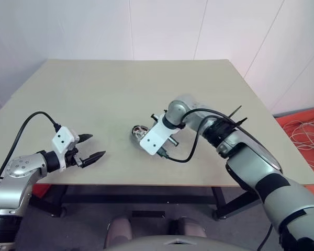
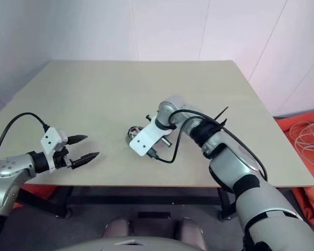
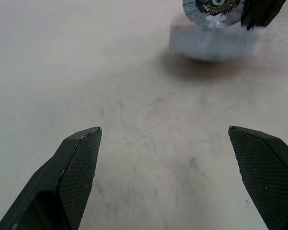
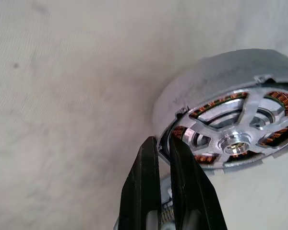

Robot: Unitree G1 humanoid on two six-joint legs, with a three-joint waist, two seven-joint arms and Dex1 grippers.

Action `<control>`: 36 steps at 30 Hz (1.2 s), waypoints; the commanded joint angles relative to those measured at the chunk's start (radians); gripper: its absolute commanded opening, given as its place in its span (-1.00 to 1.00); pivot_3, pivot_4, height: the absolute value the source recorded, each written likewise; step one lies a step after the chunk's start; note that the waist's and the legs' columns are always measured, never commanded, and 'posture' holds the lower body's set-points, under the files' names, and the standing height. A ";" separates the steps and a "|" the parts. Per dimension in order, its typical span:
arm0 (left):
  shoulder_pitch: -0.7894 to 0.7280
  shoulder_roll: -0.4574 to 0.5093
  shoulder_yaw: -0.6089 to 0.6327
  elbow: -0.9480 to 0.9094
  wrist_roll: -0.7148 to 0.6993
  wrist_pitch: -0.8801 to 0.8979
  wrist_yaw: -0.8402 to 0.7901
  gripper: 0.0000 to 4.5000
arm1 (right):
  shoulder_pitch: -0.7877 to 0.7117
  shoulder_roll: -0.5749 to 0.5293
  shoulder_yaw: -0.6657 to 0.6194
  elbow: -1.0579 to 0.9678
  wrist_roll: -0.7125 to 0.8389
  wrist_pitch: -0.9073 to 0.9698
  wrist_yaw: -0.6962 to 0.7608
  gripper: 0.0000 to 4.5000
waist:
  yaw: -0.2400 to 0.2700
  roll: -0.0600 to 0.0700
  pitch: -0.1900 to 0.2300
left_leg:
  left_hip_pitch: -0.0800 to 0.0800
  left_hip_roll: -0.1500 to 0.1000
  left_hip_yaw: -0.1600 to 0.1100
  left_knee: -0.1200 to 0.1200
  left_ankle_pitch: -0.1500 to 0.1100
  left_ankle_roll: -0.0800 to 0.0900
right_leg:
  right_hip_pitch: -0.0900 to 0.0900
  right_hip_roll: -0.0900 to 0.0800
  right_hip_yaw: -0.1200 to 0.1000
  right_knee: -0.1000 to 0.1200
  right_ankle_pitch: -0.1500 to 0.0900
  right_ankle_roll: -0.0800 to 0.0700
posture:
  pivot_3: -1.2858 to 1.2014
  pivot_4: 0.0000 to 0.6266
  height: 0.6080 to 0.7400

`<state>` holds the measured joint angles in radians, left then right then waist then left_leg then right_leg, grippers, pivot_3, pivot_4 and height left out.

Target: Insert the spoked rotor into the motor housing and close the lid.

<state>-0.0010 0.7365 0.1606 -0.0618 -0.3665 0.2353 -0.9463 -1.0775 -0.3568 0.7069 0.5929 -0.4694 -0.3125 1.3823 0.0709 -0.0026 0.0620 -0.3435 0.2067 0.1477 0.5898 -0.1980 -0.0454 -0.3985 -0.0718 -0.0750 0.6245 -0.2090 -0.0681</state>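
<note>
Right gripper pinching the housing wall at table centre; left gripper wide open, holding nothing.

My right gripper (image 4: 164, 143) points steeply down, its two fingers (image 4: 143, 191) nearly together on the silver wall of the housing (image 4: 221, 91). The housing is tilted, its open face turned toward my wrist camera. In that face sits the rotor (image 4: 240, 136), silver spokes over copper windings. From my head the housing (image 1: 139, 132) shows at about the middle of the table (image 1: 110, 89), half hidden by my right wrist. My left gripper (image 1: 89, 147) hovers near the table's 8 o'clock edge, well apart from the housing, its fingers (image 3: 79, 167) spread wide over bare table. I cannot tell whether the housing still touches the table.
</note>
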 commanded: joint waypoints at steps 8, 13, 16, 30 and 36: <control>-0.110 -0.020 -0.053 0.105 0.041 -0.063 -0.032 1.00 | 0.089 -0.067 -0.076 -0.358 0.010 0.384 0.095 -1.00 | -0.001 0.000 0.000 | -0.001 0.000 0.000 0.001 0.000 0.001 | -0.002 0.001 0.000 0.000 0.000 0.000 | 0.03 -1.00 1.00; -0.136 -0.034 -0.067 0.130 0.050 -0.073 -0.038 1.00 | 0.099 -0.001 -0.053 -0.341 -0.011 0.471 0.056 -1.00 | -0.002 0.000 0.000 | -0.001 0.001 0.000 0.002 0.000 0.000 | -0.002 0.001 0.000 0.001 0.001 -0.001 | 0.03 -1.00 1.00; -0.138 -0.039 -0.071 0.133 0.053 -0.075 -0.034 1.00 | 0.083 0.047 -0.033 -0.280 -0.031 0.506 0.011 -1.00 | -0.001 0.000 0.000 | 0.000 0.001 0.000 0.002 0.000 0.000 | -0.002 0.000 0.000 0.001 0.001 -0.001 | 0.03 -1.00 1.00; -0.104 -0.043 -0.062 0.092 0.035 -0.010 -0.008 1.00 | 0.058 0.049 -0.060 -0.425 0.025 0.573 0.062 0.13 | 0.000 0.000 0.000 | -0.001 0.001 0.000 0.003 0.000 0.000 | -0.002 0.000 0.000 0.001 0.001 -0.001 | 0.03 -1.00 1.00; -0.139 -0.056 -0.069 0.102 0.030 0.013 -0.010 1.00 | 0.022 0.083 -0.129 -0.554 0.119 0.719 0.082 0.98 | 0.000 0.000 0.000 | 0.001 0.001 0.000 0.003 0.000 0.000 | 0.000 0.000 0.000 0.002 0.001 -0.001 | 0.03 -1.00 1.00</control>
<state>-0.1158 0.6809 0.0796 0.0644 -0.3205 0.2473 -0.9546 -1.0037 -0.2813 0.6366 0.1009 -0.3909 0.3633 1.4593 0.0710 -0.0023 0.0623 -0.3427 0.2077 0.1477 0.5927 -0.1982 -0.0452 -0.3987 -0.0714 -0.0750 0.6263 -0.2082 -0.0689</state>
